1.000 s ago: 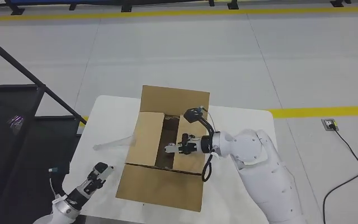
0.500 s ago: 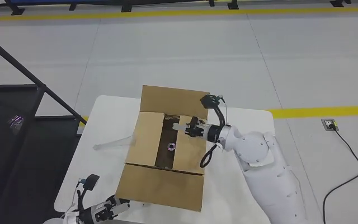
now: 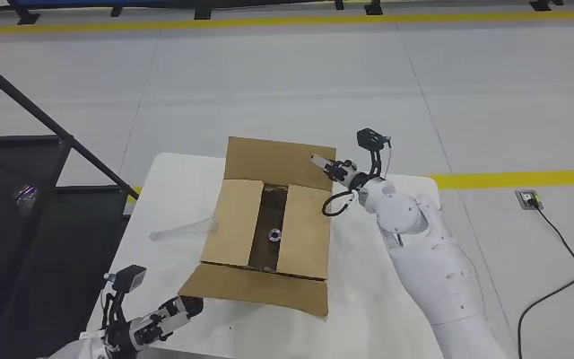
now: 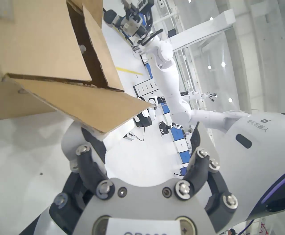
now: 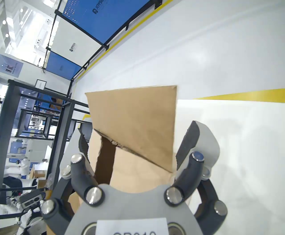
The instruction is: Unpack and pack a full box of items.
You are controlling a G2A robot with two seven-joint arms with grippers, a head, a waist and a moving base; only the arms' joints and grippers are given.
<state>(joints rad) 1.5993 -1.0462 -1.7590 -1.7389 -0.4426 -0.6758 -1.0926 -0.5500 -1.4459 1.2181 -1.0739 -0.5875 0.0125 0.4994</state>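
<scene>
While both gape, left claw [image 4: 145, 133] sits by box [image 3: 305, 233] near-flap corner, right claw [image 5: 139, 133] beside far flap edge.

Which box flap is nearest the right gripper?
The far flap, open along the back edge; the right gripper is at its corner, away from the rest.

A large robotics test hall: glossy white floor [image 3: 269, 81] marked with yellow lines [image 3: 502, 179], blue partition panels [image 5: 106, 15], black metal frames [image 5: 63, 133], high ceiling lights [image 4: 223, 64].
</scene>
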